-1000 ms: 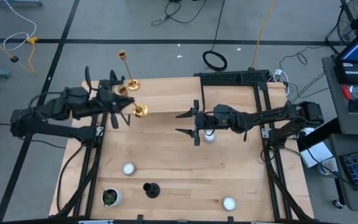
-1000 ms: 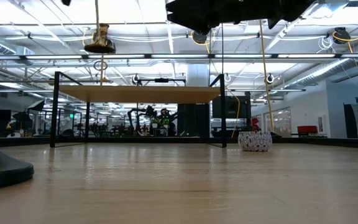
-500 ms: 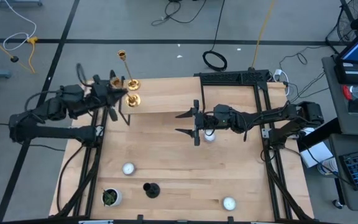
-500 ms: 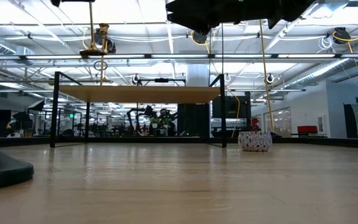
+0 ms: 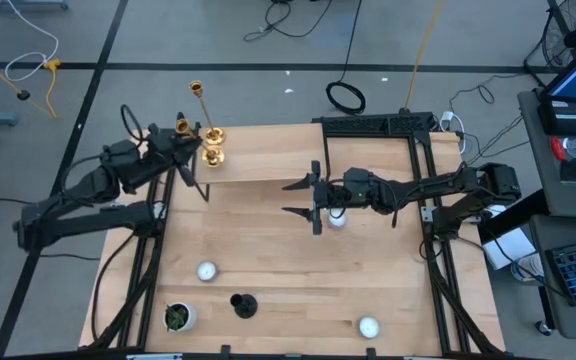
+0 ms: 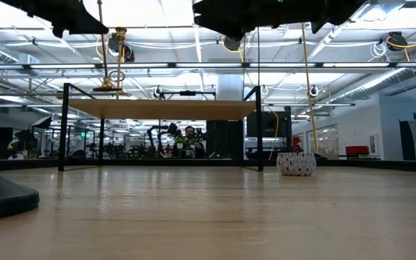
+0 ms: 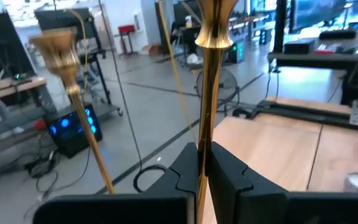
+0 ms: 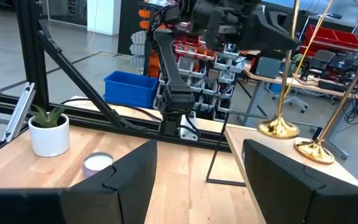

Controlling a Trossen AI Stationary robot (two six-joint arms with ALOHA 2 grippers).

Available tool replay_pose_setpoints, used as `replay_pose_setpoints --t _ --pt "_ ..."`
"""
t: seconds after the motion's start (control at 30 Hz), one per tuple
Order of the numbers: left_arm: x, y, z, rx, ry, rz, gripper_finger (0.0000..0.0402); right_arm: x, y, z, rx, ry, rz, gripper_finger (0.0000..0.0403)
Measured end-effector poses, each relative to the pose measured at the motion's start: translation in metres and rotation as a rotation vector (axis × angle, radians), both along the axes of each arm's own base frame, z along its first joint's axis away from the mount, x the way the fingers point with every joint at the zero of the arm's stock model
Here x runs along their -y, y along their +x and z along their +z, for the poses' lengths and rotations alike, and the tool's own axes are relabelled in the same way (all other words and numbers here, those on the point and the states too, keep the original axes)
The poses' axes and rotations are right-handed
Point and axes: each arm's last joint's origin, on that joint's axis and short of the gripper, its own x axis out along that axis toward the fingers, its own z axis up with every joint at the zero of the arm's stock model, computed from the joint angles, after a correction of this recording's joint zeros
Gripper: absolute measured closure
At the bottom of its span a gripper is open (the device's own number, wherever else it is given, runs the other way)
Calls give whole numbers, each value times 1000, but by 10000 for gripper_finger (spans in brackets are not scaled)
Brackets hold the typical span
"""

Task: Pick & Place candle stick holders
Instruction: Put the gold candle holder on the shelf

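Bright, even light from above on the wooden table [image 5: 298, 270], shadows soft and short. Low view: ceiling lights [image 6: 139, 11] blow out white, arms go black against them. Left wrist view: gold candlestick [image 7: 211, 74] gleams, background slightly soft.

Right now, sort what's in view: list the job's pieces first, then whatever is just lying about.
Job: gold candlestick clamped in the left hand; second gold candlestick beside it; black holder; tealight cups, a third by the open right hand.
Lying about: potted plant; cable coil on the floor.
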Motion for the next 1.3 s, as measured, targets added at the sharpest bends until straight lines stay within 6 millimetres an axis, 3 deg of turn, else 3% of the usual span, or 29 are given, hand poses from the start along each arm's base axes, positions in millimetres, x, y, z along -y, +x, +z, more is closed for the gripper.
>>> replay_pose_setpoints --t 0.67,1.3 --pt "-40 14 -15 -52 -132 121 385 0 -3 -10 -28 0 0 170" --pt "-48 11 -19 -103 -123 160 349 0 -3 -10 -29 0 0 170"
